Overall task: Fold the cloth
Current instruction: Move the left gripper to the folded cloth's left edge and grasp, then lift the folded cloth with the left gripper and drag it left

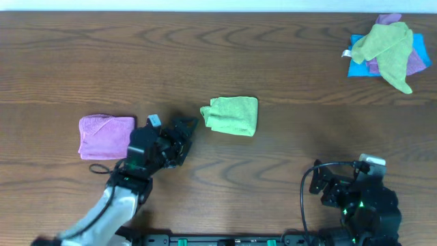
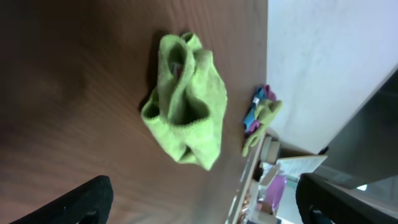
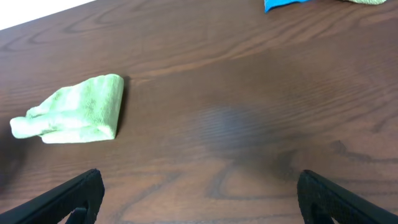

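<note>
Green cloth (image 1: 231, 115) lies near the centre of the overhead frame, a bit above the mid line. It's folded into a rough rectangle w/ a bunched corner poking out at its left edge. In the left wrist view the same cloth (image 2: 185, 102) sits upper centre and looks lumpy, w/ open loops of fabric at the top. In the right wrist view it (image 3: 74, 111) is at the left, rounded fold facing right.

Left gripper (image 1: 186, 135) is just lower left of the cloth in the overhead, pointing at it. Its fingers (image 2: 78, 202) are spread wide, one in each bottom corner of the wrist view, holding nothing – bare table (image 1: 287, 61) between them and the cloth.

Right gripper (image 1: 321, 183) sits at the bottom right of the overhead, well apart from the cloth. Its fingers (image 3: 65, 199) are also spread wide and hold nothing.

Pink cloth (image 1: 106, 136), folded square, lies at the left of the overhead, just beside the left arm. A pile of cloths (image 1: 388, 49) is in the upper right corner – yellow-green one draped over purple and blue. A thin black cable (image 1: 100, 167) loops below the pink cloth.
</note>
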{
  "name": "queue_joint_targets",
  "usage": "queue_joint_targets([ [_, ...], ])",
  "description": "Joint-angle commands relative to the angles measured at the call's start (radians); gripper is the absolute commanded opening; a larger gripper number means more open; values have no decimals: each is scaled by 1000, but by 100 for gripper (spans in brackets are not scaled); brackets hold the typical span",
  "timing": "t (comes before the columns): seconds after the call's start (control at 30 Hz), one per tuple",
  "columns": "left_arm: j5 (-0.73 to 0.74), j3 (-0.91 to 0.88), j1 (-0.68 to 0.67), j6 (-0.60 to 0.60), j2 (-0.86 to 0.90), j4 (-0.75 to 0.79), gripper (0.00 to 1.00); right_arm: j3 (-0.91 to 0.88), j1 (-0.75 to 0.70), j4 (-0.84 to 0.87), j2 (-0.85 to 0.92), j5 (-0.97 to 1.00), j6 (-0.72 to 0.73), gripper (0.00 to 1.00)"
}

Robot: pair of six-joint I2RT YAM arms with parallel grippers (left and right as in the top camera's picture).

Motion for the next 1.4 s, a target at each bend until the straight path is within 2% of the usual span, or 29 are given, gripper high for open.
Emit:
queue_joint_targets([
  [0.0, -15, 1, -5, -53, 103, 96, 95, -4, -11, -1, -3, 6, 14, 99],
  [0.13, -14, 1, -23, -108, 214, 217, 95, -4, -11, -1, -3, 6, 14, 99],
  [0.27, -22, 16, -71, -128, 290, 266, 95, -4, -11, -1, -3, 6, 14, 99],
  [0.47, -41, 78, -117, -129, 361, 266, 95, -4, -11, -1, -3, 6, 14, 99],
  [0.87, -44, 194, -124, -129, 490, 266, 95, -4, -11, -1, -3, 6, 14, 98],
  [1.37, -95, 210, -164, -153, 539, 266, 95, -4, -11, -1, -3, 6, 14, 99],
])
